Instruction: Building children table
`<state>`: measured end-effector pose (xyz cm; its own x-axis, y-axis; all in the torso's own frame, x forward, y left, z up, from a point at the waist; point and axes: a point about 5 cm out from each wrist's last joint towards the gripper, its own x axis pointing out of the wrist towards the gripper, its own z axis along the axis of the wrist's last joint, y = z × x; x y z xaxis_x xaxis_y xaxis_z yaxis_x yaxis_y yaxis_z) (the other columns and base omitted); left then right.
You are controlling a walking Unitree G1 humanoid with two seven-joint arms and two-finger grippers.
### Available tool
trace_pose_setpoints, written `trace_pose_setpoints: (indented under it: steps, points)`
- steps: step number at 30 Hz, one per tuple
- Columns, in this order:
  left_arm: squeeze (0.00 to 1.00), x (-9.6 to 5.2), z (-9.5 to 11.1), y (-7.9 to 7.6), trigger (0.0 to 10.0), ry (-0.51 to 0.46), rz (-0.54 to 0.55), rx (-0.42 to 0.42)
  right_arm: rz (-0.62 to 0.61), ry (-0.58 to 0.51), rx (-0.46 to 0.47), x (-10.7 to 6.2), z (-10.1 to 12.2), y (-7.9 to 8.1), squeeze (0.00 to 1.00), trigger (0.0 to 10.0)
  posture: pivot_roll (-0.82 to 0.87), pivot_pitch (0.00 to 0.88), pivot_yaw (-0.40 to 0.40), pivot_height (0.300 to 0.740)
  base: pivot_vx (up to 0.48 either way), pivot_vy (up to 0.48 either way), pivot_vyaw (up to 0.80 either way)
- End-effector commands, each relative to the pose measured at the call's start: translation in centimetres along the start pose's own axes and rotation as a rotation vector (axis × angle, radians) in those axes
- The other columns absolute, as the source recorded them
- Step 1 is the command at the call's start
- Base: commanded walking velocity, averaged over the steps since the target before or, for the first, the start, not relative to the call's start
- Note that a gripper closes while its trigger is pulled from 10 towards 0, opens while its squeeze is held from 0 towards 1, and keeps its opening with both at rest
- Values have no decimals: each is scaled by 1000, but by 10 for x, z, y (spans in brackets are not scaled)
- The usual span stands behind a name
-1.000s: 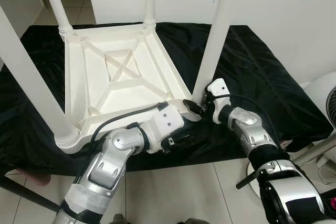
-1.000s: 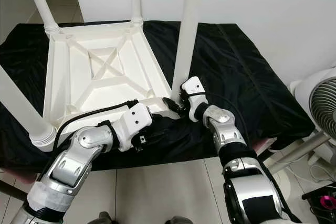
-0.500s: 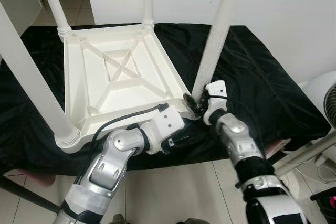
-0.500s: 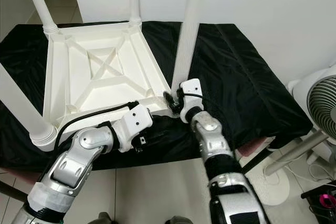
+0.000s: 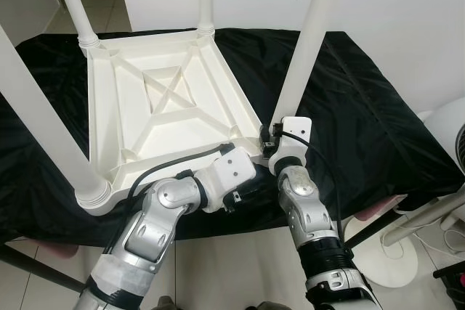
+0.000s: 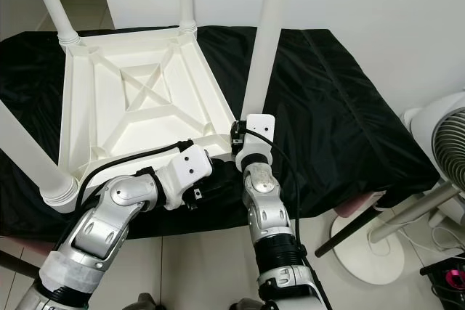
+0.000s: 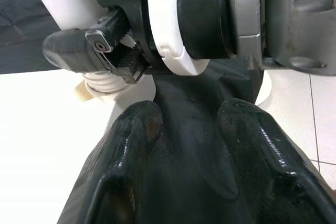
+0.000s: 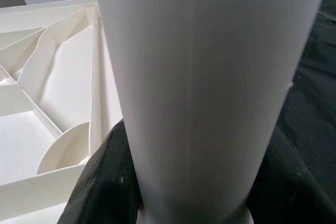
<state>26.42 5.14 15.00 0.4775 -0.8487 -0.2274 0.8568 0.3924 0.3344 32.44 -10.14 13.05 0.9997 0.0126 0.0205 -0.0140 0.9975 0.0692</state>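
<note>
At the centre of the left eye view our right gripper (image 5: pixel 267 141) clasps the near leg (image 5: pixel 305 41) of the upturned white table (image 5: pixel 156 117) on black cloth (image 5: pixel 363 107); that leg's top is cut off. In the left wrist view our left gripper (image 7: pixel 191 124) has its fingers parted on cloth, the tips hard to make out. In the right wrist view the leg hides most of the black fingers (image 8: pixel 105 182) on either side of it.

Upturned white table (image 6: pixel 138 99) on a black sheet (image 6: pixel 327 107), both arms at its near corner
The right gripper (image 6: pixel 237 138) sits against the foot of the near-right leg (image 6: pixel 265 34), fingers round the leg beside its white wrist block. The left gripper (image 6: pixel 218 179) lies low on the sheet under the table's near edge. A fan (image 6: pixel 439 143) stands at the right
</note>
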Motion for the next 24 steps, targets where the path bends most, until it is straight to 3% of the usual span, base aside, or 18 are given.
trace_pose_setpoints:
  steps: [1,3,4,9,15,19,20,21,22,24]
  points:
    - [0,2,1,8,10000,-1,122,10,-27,49,14,-4,-8,-8,0,10000,-116,6,0,740,0,0,0]
    - [0,2,1,9,10000,-1,124,10,-23,49,21,-5,-7,-8,0,10000,-116,6,0,740,0,0,0]
    - [0,3,1,9,10000,-5,127,9,-8,33,32,-6,-5,-8,1000,10000,-121,1,0,740,0,0,0]
    - [0,4,2,10,10000,-9,132,11,10,9,46,-9,0,-8,1000,10000,-125,0,0,740,0,0,0]
    - [0,-4,1,23,10000,-17,155,2,79,-25,20,-13,6,-24,1000,10000,-120,0,-10,740,0,0,0]
    - [0,-4,1,23,10000,-17,155,2,79,-25,20,-13,6,-24,1000,10000,-120,0,-10,740,0,0,0]
    - [0,-10,1,27,10000,-23,157,-5,148,-34,-9,-14,8,-32,0,10000,-117,0,-14,740,0,0,0]
    - [0,-10,1,27,10000,-23,157,-5,148,-34,-9,-14,8,-32,0,10000,-117,0,-14,740,0,0,0]
    - [0,-21,-1,29,10000,-30,130,-26,375,-53,-119,-14,12,-49,0,10000,-116,0,-9,740,0,0,0]
    - [0,-24,-2,28,10000,-31,116,-30,439,-54,-153,-14,14,-55,0,10000,-116,0,-7,740,0,0,0]
